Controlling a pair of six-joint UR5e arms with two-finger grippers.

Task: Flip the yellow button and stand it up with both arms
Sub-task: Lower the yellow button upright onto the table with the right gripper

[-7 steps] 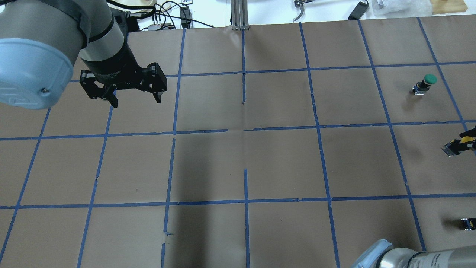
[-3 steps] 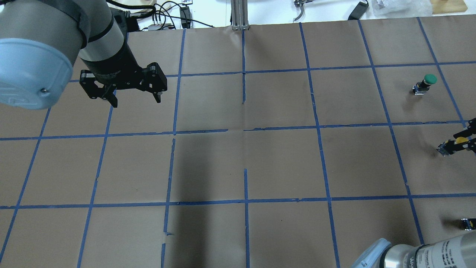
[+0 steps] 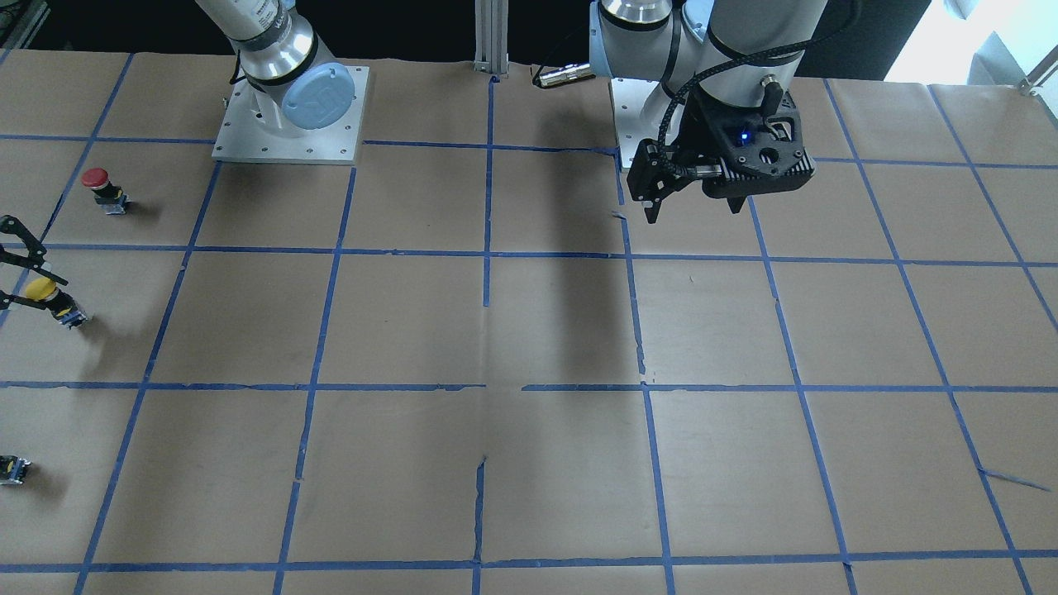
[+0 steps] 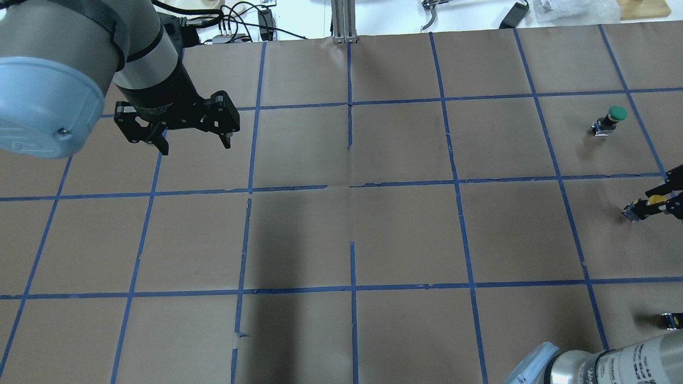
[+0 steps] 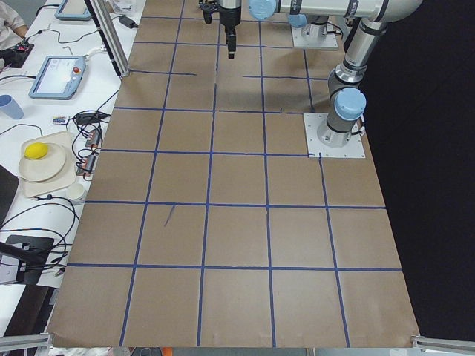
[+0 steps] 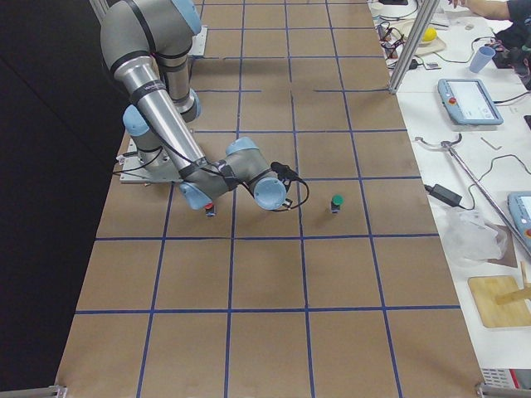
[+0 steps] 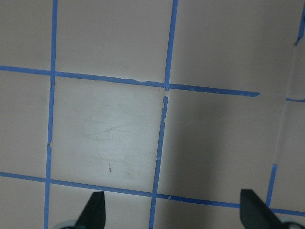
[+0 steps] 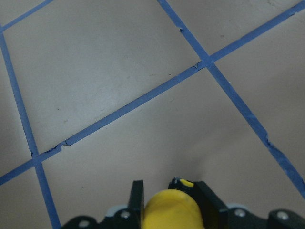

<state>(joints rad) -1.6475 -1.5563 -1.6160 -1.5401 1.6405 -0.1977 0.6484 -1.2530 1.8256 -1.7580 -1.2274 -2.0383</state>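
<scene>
Seemingly light, rigid and slick-capped, the yellow button (image 8: 169,210) is clenched by its cap in the right fingers (image 8: 137,196); the released left fingers (image 4: 161,144) should probably take its blocky body.

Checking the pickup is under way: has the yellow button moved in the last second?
Yes. Held in the right claw, the yellow button has shifted left in the overhead view, toward the blue tape line.

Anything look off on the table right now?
Only the blue tape: its lines are torn and broken off near the middle of the table. The yellow button is tilted, clamped in the right gripper.
</scene>
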